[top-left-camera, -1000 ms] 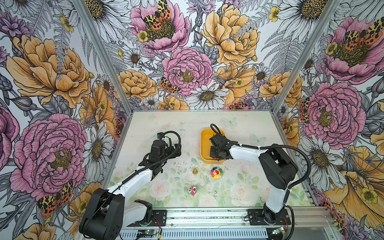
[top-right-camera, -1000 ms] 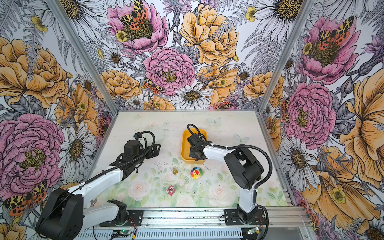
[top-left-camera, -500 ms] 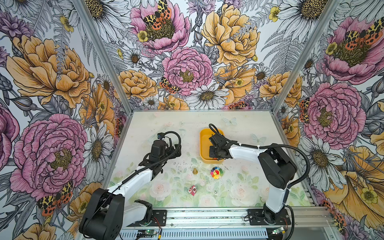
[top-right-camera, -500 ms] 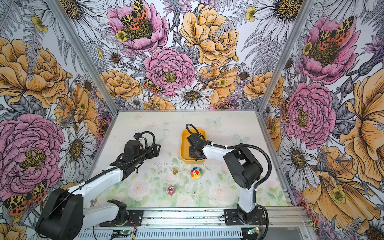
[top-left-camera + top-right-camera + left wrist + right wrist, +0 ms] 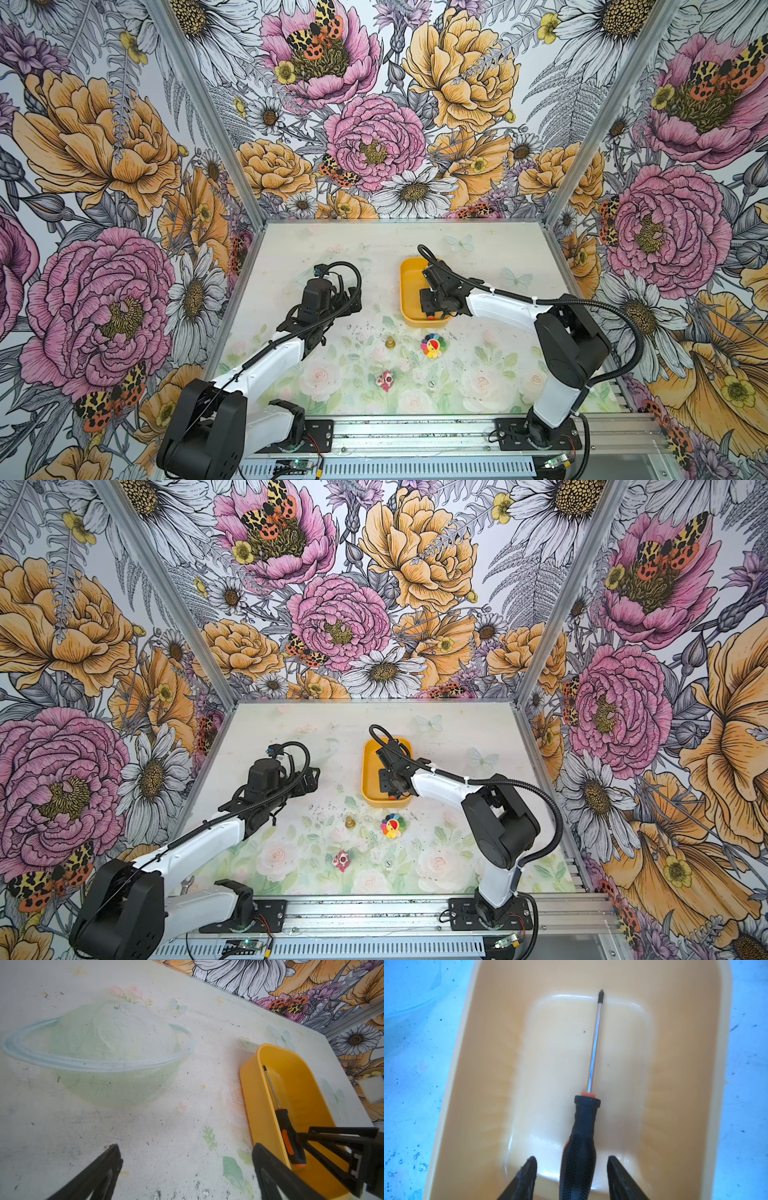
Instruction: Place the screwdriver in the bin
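We see the counter (image 5: 332, 249) carrying the yellow bin (image 5: 477, 1064), which sits directly beneath our right tool (image 5: 572, 1159). That tool's jaws stand apart and grip nothing. Our left tool (image 5: 186, 1147) is spread wide above the counter, with the bin off to one side. The screwdriver (image 5: 583, 1126) lies on the bin floor between the right tool's jaws, its shaft pointing away.

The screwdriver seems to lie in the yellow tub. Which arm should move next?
Probably right: the right hand hangs in the bin, open fingers either side of the screwdriver handle, so it need only lift away. The left hand is open over the table.
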Action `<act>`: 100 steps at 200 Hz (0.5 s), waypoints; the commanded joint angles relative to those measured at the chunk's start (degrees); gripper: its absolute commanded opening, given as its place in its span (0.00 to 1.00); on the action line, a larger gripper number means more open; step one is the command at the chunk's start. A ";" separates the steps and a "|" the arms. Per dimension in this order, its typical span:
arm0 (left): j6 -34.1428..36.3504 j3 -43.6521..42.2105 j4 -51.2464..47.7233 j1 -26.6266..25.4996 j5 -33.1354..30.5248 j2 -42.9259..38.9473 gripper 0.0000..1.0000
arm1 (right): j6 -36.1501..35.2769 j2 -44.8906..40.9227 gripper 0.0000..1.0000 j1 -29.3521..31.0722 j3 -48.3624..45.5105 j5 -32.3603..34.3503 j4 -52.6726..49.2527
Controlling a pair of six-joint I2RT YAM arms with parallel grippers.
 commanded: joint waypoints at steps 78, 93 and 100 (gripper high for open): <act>14.73 4.20 0.51 -0.18 -10.67 -7.03 0.99 | -22.28 -25.24 0.55 -16.71 -16.34 7.80 14.05; 18.33 3.88 3.42 -0.11 -13.53 -7.71 0.99 | -23.86 -28.59 0.55 -21.26 -20.95 6.19 20.33; 20.06 3.70 4.65 -0.02 -14.32 -7.80 0.99 | -25.17 -29.81 0.55 -22.81 -23.31 5.56 23.59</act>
